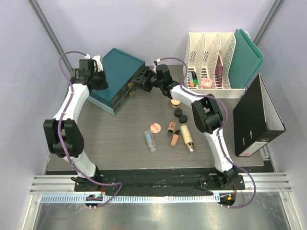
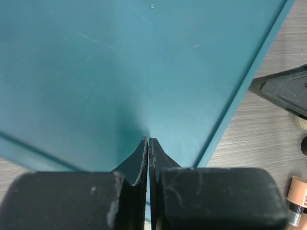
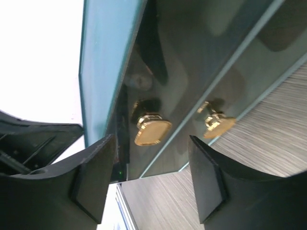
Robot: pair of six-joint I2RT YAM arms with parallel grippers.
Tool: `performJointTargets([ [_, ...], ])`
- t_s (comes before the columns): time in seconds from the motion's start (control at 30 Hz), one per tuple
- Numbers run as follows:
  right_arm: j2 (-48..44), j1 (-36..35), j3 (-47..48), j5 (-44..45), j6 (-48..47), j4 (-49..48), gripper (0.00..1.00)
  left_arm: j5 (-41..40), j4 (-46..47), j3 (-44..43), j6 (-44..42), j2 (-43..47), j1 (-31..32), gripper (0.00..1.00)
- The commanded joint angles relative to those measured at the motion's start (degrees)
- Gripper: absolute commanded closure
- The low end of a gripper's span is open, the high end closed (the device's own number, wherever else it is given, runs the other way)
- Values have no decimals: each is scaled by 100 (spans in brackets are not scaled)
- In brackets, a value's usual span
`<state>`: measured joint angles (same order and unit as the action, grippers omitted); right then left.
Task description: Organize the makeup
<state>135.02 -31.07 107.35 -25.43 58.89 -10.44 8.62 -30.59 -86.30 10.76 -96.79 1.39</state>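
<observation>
The makeup lies loose on the table's middle: a round pink compact (image 1: 155, 127), a clear tube (image 1: 150, 141), peach and tan bottles (image 1: 174, 138) (image 1: 187, 137) (image 1: 171, 127), two black jars (image 1: 181, 115) and a tan jar (image 1: 175, 102). A teal drawer box (image 1: 120, 79) stands at the back left. My left gripper (image 1: 98, 72) is shut and empty over the box's top (image 2: 120, 72). My right gripper (image 1: 140, 82) is open at the box's front. In the right wrist view its jaws (image 3: 151, 158) stand either side of the upper gold knob (image 3: 152, 130), apart from it. A second knob (image 3: 216, 122) is beside it.
White file holders (image 1: 211, 60) with markers and a pink thing stand at the back right, with a teal folder (image 1: 247, 57) beside them. A black binder (image 1: 256, 117) lies at the right edge. A tan bottle (image 2: 297, 201) shows at the left wrist view's corner.
</observation>
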Motion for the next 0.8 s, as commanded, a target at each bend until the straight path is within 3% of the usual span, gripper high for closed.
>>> performJointTargets([
  [0.0, 200, -154, 558, -331, 87, 41, 35, 324, -377, -387, 66, -261, 2, 100],
  [0.33, 376, -215, 621, -85, -115, 490, 47, 447, -457, -440, 145, -384, -7, 100],
  [0.77, 358, -207, 796, 521, -308, 788, 48, 439, -518, -466, 163, -419, -7, 100],
])
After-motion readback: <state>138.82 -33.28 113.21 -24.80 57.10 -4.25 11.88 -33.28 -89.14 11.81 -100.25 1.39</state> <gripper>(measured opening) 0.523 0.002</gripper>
